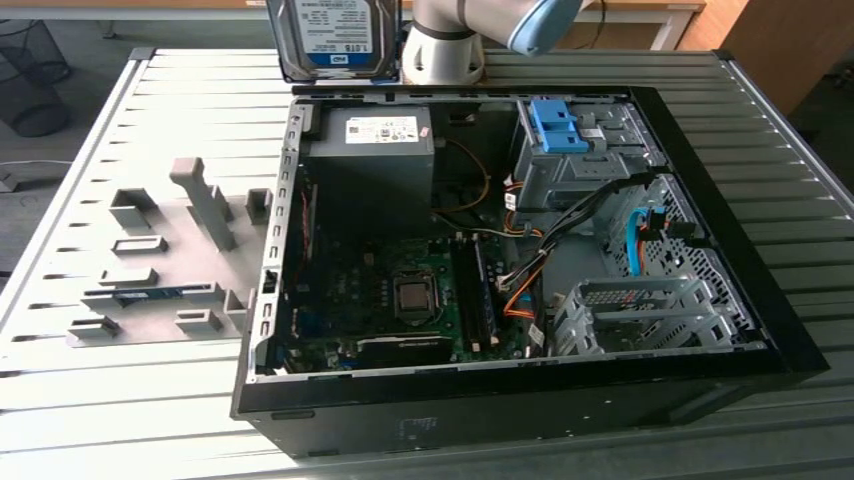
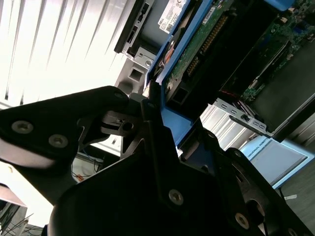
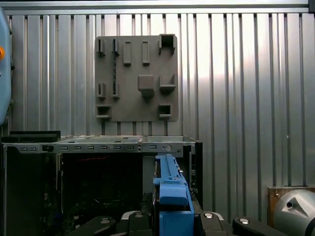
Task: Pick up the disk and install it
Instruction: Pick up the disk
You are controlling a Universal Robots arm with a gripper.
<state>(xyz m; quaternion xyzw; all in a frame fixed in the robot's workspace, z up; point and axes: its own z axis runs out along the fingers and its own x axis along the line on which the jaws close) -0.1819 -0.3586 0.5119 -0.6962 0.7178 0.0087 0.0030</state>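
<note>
End effector [image 3: 170,217], seemingly tight on disk [image 1: 334,35]

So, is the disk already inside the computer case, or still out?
Out. The disk is held upright in the air, clear of the case; the fingers clamp its blue frame.

The disk [image 1: 334,40], at about 11 o'clock in the exterior view, carries a white-and-blue label with lines of dark print, most too small to make out. A white sticker [image 1: 380,130] with tiny print and a small coloured mark sits on the dark box [image 1: 367,180] inside the computer case [image 1: 787,340], toward 12 o'clock from centre. In the second wrist view, a white label [image 2: 174,12] with unreadable small print shows at 12 o'clock.
</note>
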